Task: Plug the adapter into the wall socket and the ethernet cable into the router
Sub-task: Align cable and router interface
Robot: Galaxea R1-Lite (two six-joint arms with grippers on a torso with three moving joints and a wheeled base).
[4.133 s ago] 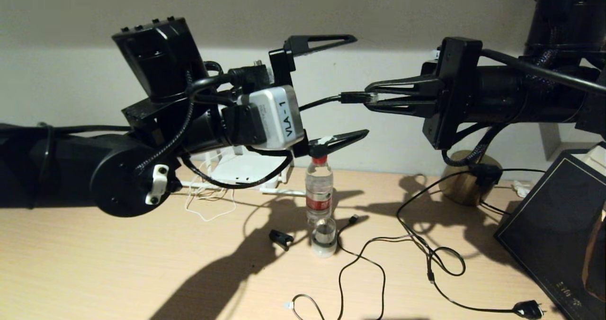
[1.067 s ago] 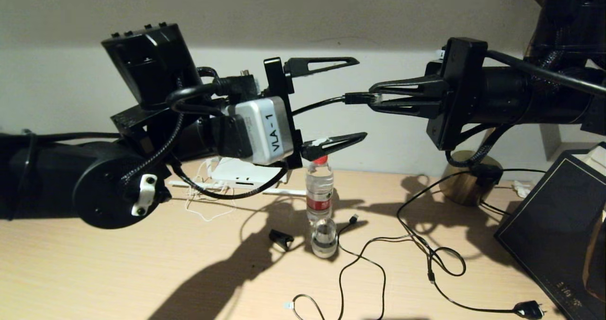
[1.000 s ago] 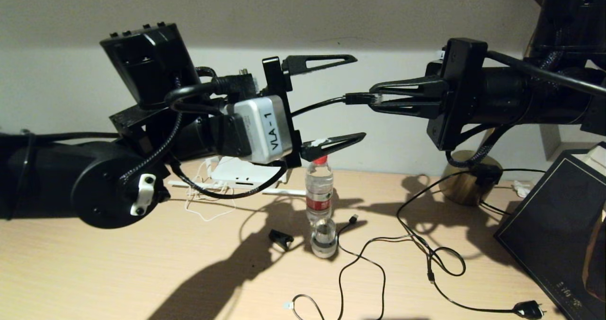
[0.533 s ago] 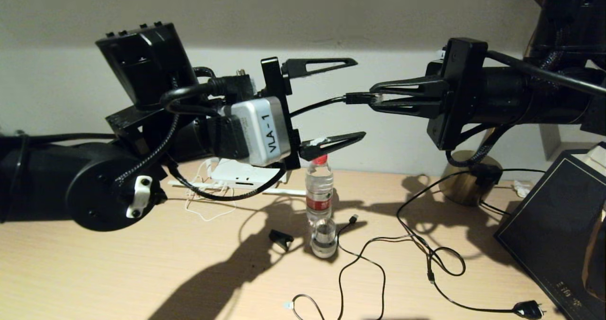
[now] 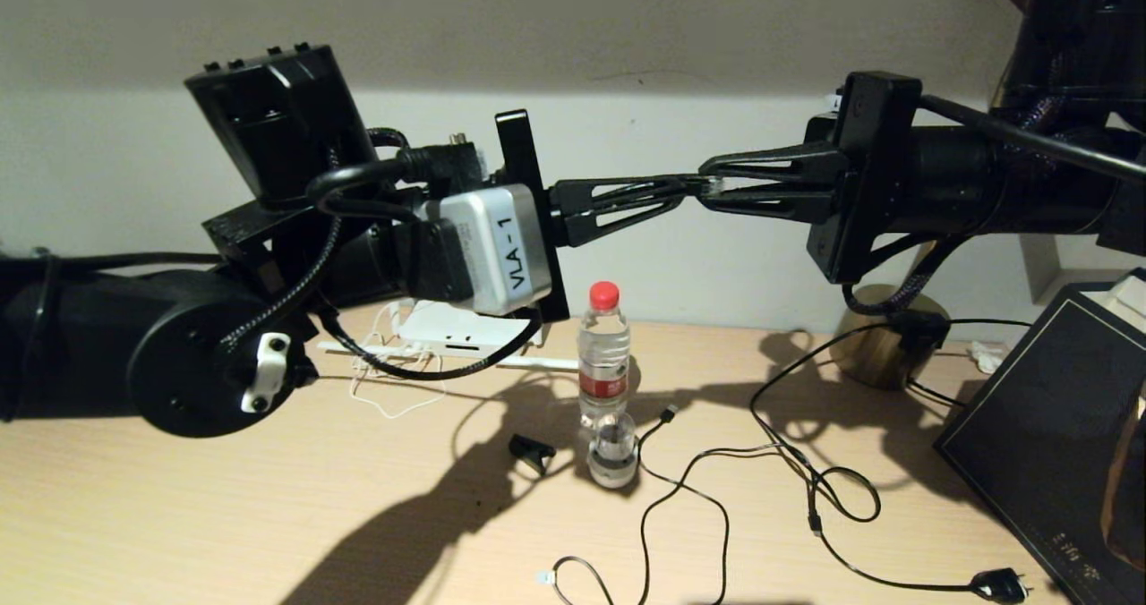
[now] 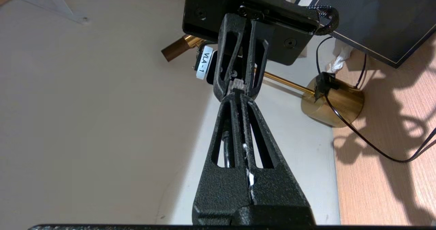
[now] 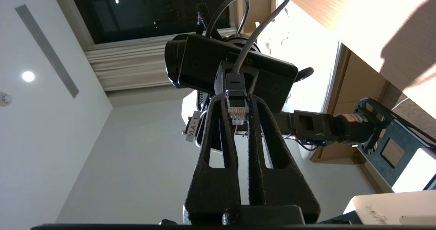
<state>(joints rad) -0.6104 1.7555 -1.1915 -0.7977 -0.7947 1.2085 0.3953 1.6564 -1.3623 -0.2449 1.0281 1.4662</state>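
Observation:
Both arms are raised above the desk with their tips meeting. My right gripper [image 5: 709,184] [image 7: 236,99] is shut on the ethernet cable's [image 7: 235,107] clear-tipped connector. My left gripper [image 5: 680,191] [image 6: 238,95] is shut on the black cable just behind that connector, and the cable shows through a finger slot [image 6: 227,148]. The router [image 5: 448,323], white and flat, lies on the desk under my left wrist, with a thin white cord [image 5: 394,399] beside it. The adapter, a black plug, lies on the desk at the front right. A grey plate on the wall [image 5: 1043,265], partly behind my right arm, may be the wall socket.
A water bottle [image 5: 604,354] with a red cap stands mid-desk, a small clear cup [image 5: 613,448] and a black clip [image 5: 530,451] in front of it. Thin black cords [image 5: 716,462] loop to the black plug [image 5: 998,583]. A brass lamp base [image 5: 882,336] and a dark board [image 5: 1047,408] are at the right.
My left gripper has gone from wide open to shut around the ethernet cable behind the connector. The right gripper has kept its hold and place.

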